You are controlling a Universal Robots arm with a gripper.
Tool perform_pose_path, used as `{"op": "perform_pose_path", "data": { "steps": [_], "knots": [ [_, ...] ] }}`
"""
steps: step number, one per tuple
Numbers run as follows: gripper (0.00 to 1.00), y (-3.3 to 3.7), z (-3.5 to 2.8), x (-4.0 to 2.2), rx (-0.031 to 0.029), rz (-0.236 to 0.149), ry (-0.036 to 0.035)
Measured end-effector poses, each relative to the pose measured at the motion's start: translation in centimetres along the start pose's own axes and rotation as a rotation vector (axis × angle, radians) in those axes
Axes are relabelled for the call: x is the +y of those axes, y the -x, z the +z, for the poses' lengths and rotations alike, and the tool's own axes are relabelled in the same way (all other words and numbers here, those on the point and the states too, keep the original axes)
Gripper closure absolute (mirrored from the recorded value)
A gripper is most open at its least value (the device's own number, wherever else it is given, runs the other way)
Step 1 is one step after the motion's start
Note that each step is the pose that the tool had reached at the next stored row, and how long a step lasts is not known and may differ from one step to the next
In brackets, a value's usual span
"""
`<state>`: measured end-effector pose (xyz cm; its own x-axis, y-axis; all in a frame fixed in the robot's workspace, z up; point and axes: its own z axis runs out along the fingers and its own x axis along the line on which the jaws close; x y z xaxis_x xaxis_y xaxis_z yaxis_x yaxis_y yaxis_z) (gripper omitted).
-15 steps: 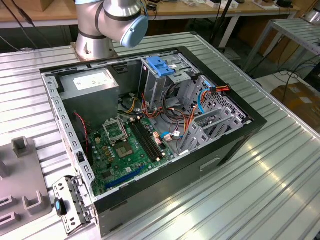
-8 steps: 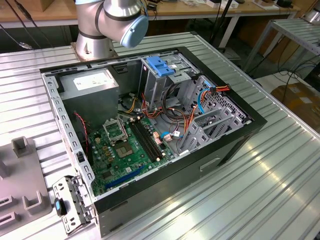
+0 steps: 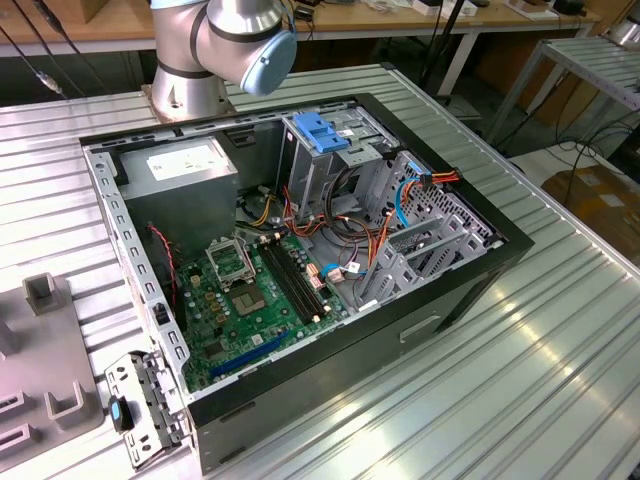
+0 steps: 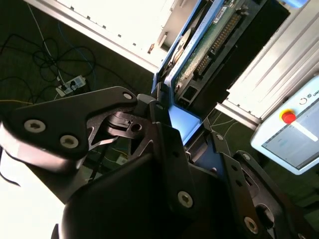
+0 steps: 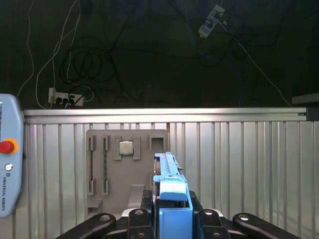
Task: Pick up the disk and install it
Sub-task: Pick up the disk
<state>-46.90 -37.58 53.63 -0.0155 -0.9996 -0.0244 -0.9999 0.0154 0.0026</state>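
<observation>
The fingers [image 5: 147,203] are closed on the disk [image 5: 169,174], one black pad pressed to each side of its blue carrier frame [image 5: 174,216]; in the first wrist view the disk stands edge-on between them, its narrow end reaching out over the ribbed metal surface [image 5: 239,159]. Beyond it on that surface lies a grey fixture plate [image 5: 127,191] with a small square processor chip [image 5: 125,147] seated in a recess; a teach pendant [image 5: 9,159] with a red button sits at the side; past the surface's edge, cables [image 5: 89,64] and a power strip [image 5: 64,98] lie on the dark floor.

In the second wrist view the black linkages of the fingers [image 4: 164,144] clamp the blue frame [image 4: 183,122]; the disk's [image 4: 209,47] green circuit-board face shows, running away from the camera.

In the exterior view an open black computer case [image 3: 480,270] lies on its side on the surface [image 3: 560,380], near the base of the arm [image 3: 230,40]; inside are a green motherboard [image 3: 250,300], a grey power-supply box [image 3: 185,170] in one corner, and beside it a tall metal cage with a blue cap [image 3: 320,135]; bundles of coloured wires [image 3: 350,235] run between cage and board.
</observation>
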Motion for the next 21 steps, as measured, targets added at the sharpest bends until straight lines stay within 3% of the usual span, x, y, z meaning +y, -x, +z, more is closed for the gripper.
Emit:
{"op": "perform_pose_path", "data": {
  "steps": [7,12,19,21],
  "knots": [
    [0.63,-0.09,0.01,-0.36,-0.0001,0.000,-0.0002],
    [0.63,-0.73,-0.01,-1.00,-0.0001,0.000,-0.0002],
    [0.63,-0.84,-0.02,-2.60,-0.0001,0.000,-0.0001],
    [0.63,-0.84,-0.03,-3.33,0.0000,0.000,-0.0001]
  ]
}}
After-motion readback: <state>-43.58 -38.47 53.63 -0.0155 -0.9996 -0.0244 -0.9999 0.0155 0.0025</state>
